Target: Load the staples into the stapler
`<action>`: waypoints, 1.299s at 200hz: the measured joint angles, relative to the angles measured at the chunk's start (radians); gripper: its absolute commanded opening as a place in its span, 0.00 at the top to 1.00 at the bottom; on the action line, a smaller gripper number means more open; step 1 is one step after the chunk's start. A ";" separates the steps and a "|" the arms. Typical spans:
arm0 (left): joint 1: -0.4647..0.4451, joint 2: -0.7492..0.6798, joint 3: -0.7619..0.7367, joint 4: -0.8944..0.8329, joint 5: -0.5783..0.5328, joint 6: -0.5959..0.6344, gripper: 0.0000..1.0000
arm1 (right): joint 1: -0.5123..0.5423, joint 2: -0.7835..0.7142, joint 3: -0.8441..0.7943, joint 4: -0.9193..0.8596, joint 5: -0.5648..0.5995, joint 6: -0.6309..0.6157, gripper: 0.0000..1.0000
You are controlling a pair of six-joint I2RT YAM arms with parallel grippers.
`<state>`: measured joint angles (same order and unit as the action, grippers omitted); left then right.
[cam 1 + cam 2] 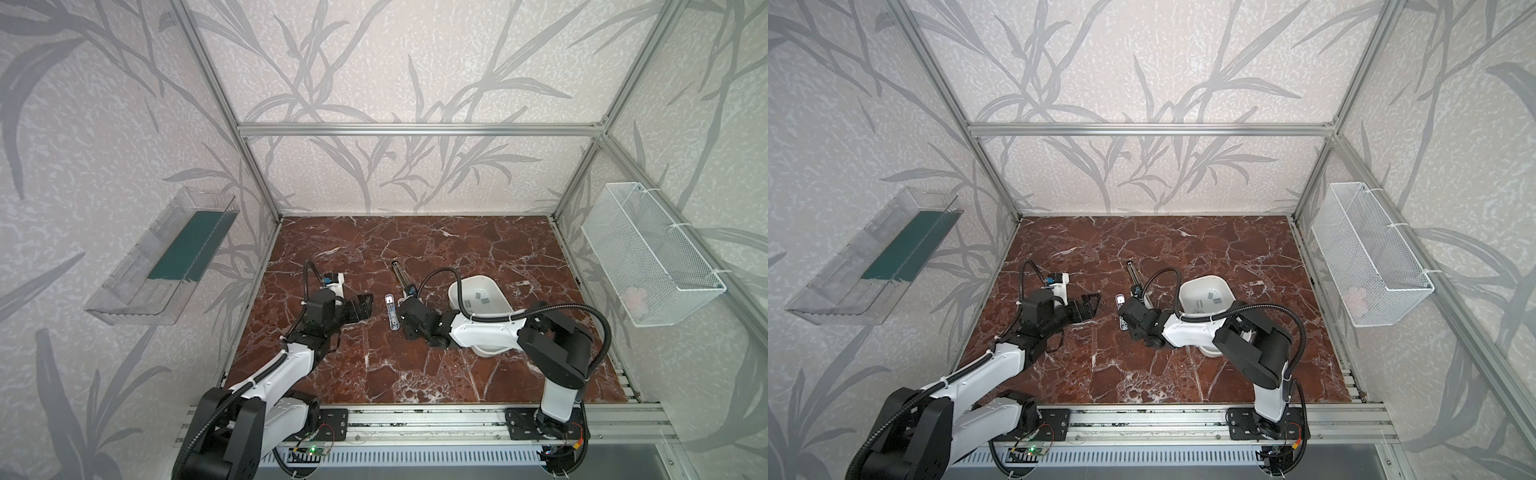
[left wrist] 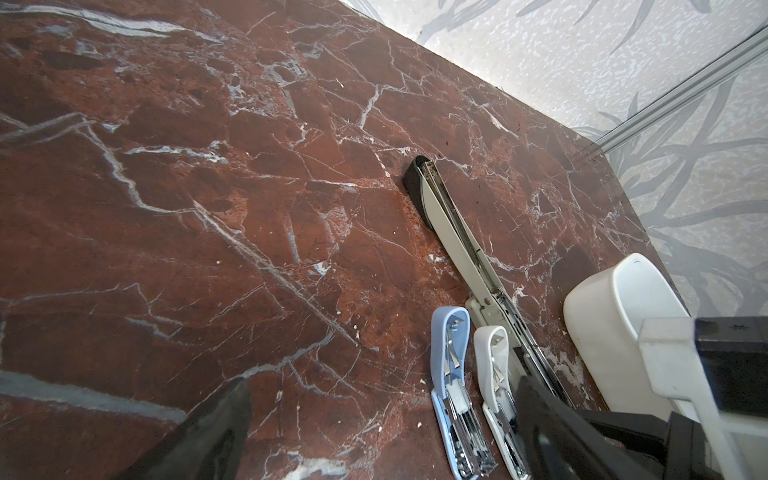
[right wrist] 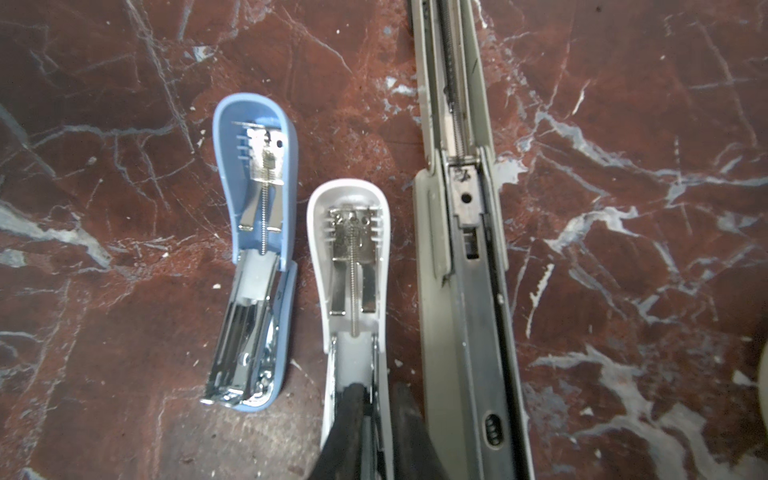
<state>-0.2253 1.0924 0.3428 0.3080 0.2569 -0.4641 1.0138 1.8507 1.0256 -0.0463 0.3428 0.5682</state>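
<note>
Right gripper point(image 3: 377, 399) fingers point(image 3: 349, 419) fill the near edge of the right wrist view. The jaws are almost closed, with one finger inside the open channel of the white stapler point(image 3: 353, 257) and its mate just outside the channel wall. Whether a strip is pinched between them cannot be told. The blue stapler point(image 3: 253, 249) lies opened flat just beside the white one. The long grey stapler point(image 3: 465, 270) lies on the opposite side, all three on the marble table point(image 1: 415, 365). The staples point(image 1: 481, 297) lie loose in the white tub point(image 2: 598, 332), near the long grey stapler. The left gripper point(image 1: 360, 306) hovers beside the blue stapler, jaws spread wide and holding nothing.
</note>
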 measured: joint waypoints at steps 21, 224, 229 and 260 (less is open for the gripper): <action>0.000 -0.002 0.000 0.000 0.000 0.000 0.01 | 0.000 -0.025 0.000 -0.019 0.024 -0.020 0.79; -0.005 0.086 0.012 0.011 -0.045 0.027 0.01 | -0.512 -0.441 -0.163 -0.324 -0.036 -0.070 0.72; -0.006 0.093 0.015 0.009 -0.043 0.027 0.01 | -0.515 -0.425 -0.156 -0.331 -0.042 -0.076 0.72; -0.011 0.098 0.018 0.006 -0.046 0.029 0.01 | -0.522 -0.360 -0.136 -0.348 -0.084 -0.114 0.73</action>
<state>-0.2363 1.1908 0.3603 0.3138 0.2111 -0.4355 0.4919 1.4910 0.8894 -0.3943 0.2592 0.4545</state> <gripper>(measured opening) 0.992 0.271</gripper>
